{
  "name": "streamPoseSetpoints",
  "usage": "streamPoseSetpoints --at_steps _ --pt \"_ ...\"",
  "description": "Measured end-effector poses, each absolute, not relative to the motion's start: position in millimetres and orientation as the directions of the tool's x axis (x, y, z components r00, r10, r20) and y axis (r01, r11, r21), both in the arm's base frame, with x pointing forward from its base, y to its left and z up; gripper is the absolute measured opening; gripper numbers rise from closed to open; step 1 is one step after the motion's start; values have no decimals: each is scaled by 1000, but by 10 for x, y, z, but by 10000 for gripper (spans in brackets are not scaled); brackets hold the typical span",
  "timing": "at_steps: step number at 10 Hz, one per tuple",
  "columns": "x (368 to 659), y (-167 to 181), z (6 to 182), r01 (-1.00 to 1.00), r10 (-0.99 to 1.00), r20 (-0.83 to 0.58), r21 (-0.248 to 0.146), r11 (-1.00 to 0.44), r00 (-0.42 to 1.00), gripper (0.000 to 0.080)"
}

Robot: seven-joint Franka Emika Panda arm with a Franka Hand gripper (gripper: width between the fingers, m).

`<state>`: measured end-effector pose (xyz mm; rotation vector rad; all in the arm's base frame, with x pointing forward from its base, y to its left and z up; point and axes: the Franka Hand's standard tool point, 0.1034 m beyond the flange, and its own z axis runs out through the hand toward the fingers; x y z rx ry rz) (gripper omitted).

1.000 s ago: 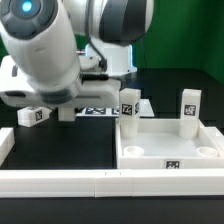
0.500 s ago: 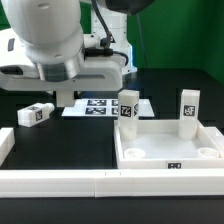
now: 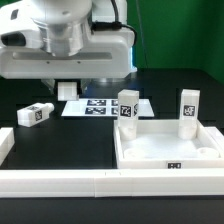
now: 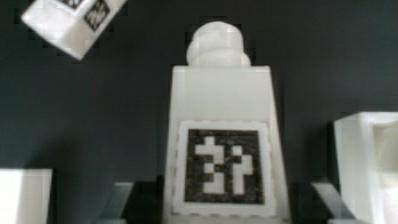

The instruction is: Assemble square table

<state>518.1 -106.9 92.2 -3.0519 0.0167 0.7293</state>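
Fingers partly closed, pinching the held leg post between them. One dark pad shows on each flank, the tagged face is toward the wrist camera, and the rounded tip points away from the wrist. Gripper hangs above the black table, not touching it. Below the fingers, toward the exterior view's left, the loose leg post lies on its side. The marker board lies flat just beyond. Well apart, toward the exterior view's right, is the square panel, rim up. The nearer standing post and farther standing post stand upright at its back corners. The border rail is outermost.
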Motion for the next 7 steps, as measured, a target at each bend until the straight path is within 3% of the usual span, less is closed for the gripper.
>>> streamPoseSetpoints --at_steps 3,6,7 --pt "5263 -1093 922 -13 -19 -268 25 -1000 963 287" --pt "5545 -744 961 21 20 -22 62 -998 1000 287" --pt "5541 -812 950 26 30 48 73 -997 998 287"
